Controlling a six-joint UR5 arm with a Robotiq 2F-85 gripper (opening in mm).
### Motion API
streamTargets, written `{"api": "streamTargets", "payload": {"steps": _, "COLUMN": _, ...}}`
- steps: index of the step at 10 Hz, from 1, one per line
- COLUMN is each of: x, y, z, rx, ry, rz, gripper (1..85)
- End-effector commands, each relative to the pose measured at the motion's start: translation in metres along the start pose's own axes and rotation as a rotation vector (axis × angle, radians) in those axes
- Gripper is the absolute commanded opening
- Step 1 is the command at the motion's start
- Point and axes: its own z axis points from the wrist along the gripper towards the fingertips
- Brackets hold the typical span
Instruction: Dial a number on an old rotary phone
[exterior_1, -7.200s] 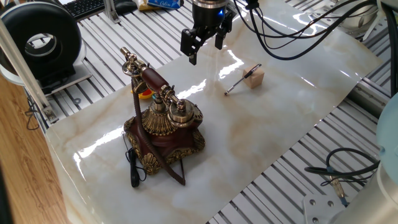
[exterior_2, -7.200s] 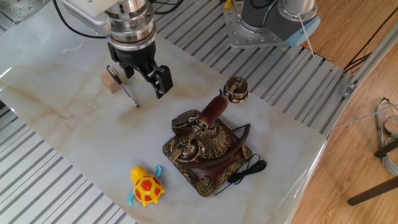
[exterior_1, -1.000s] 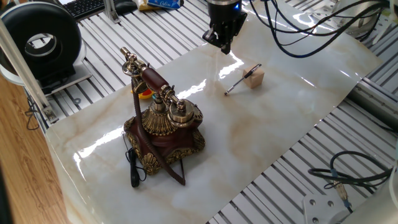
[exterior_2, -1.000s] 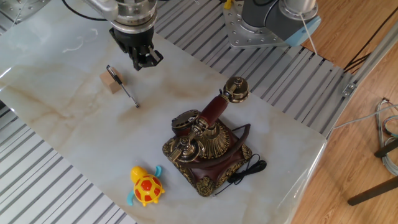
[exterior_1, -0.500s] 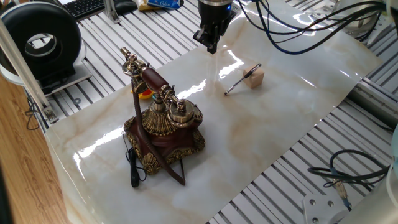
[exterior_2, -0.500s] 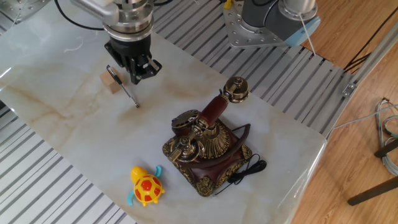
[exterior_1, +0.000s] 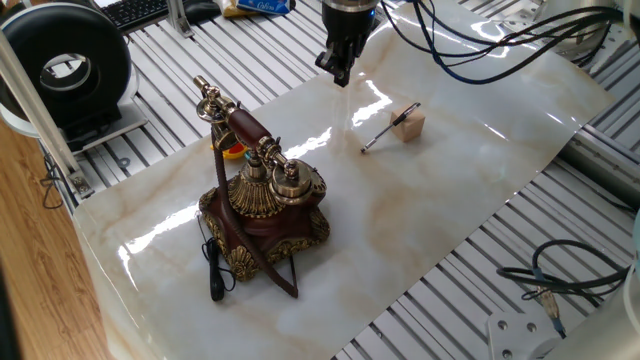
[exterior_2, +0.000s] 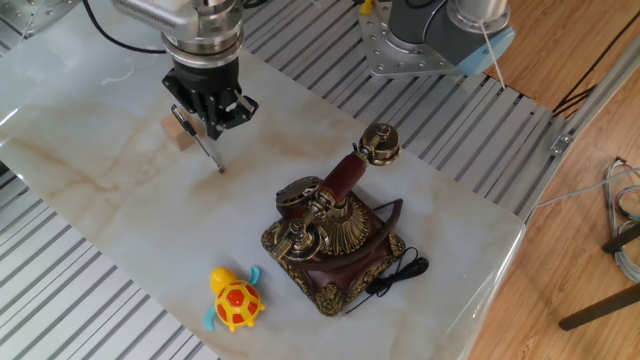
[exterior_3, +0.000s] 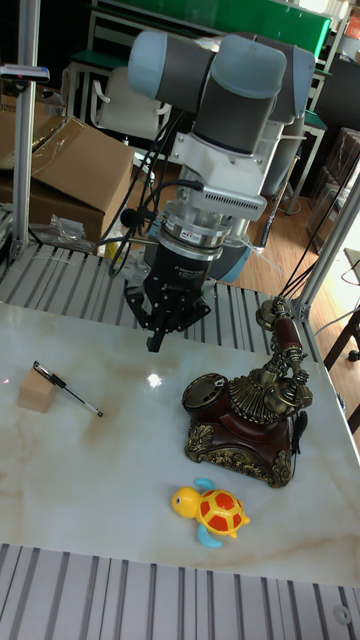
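The tool (exterior_2: 212, 122) has its two fingers drawn together with nothing between them, where several seconds ago they stood spread wide. Over the last second it has also drifted a little across the bench (exterior_2: 120, 210), and in the other fixed view it now hangs just above the small wooden block (exterior_2: 180, 133) and the pen (exterior_2: 207, 152) propped on it. Closed fingers probably make a single narrow tip, better suited to poking into a dial hole, so I judge this as readying for the dial, not yet approaching it.

The old rotary phone (exterior_2: 335, 240) sits untouched on the marble sheet, handset on its cradle. In that same view it lies at about 4 o'clock from the tool, well apart. In the tall fixed view the dial (exterior_3: 211, 389) seems to face the tool's side, though it is small. A toy turtle (exterior_2: 235, 299) lies near the phone
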Motion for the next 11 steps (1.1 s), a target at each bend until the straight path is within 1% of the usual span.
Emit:
{"api": "streamTargets", "payload": {"steps": 1, "x": -0.005, "y": 0.0, "z": 0.0, "rx": -0.008, "ry": -0.027, "rz": -0.061, "gripper": 1.3}}
{"api": "streamTargets", "payload": {"steps": 2, "x": -0.008, "y": 0.002, "z": 0.0, "rx": -0.016, "ry": -0.039, "rz": -0.041, "gripper": 1.3}}
{"api": "streamTargets", "payload": {"steps": 3, "x": -0.031, "y": 0.015, "z": -0.002, "rx": -0.068, "ry": -0.125, "rz": 0.035, "gripper": 1.3}}
{"api": "streamTargets", "payload": {"steps": 4, "x": -0.064, "y": 0.018, "z": -0.009, "rx": -0.089, "ry": -0.253, "rz": 0.077, "gripper": 1.3}}
{"api": "streamTargets", "payload": {"steps": 5, "x": -0.078, "y": 0.013, "z": -0.013, "rx": -0.072, "ry": -0.311, "rz": 0.07, "gripper": 1.3}}
{"api": "streamTargets", "payload": {"steps": 6, "x": -0.076, "y": 0.012, "z": -0.012, "rx": -0.069, "ry": -0.3, "rz": 0.088, "gripper": 1.3}}
{"api": "streamTargets", "payload": {"steps": 7, "x": -0.059, "y": 0.007, "z": -0.007, "rx": -0.043, "ry": -0.236, "rz": 0.057, "gripper": 1.3}}
{"api": "streamTargets", "payload": {"steps": 8, "x": -0.059, "y": 0.005, "z": -0.007, "rx": -0.029, "ry": -0.236, "rz": 0.012, "gripper": 3.7}}
{"api": "streamTargets", "payload": {"steps": 9, "x": -0.057, "y": 0.021, "z": -0.007, "rx": -0.093, "ry": -0.228, "rz": 0.011, "gripper": 14.7}}
{"api": "streamTargets", "payload": {"steps": 10, "x": -0.048, "y": 0.014, "z": -0.005, "rx": -0.06, "ry": -0.193, "rz": -0.015, "gripper": 16.3}}
{"api": "streamTargets", "payload": {"steps": 11, "x": -0.043, "y": 0.015, "z": -0.004, "rx": -0.067, "ry": -0.174, "rz": -0.008, "gripper": 17.0}}
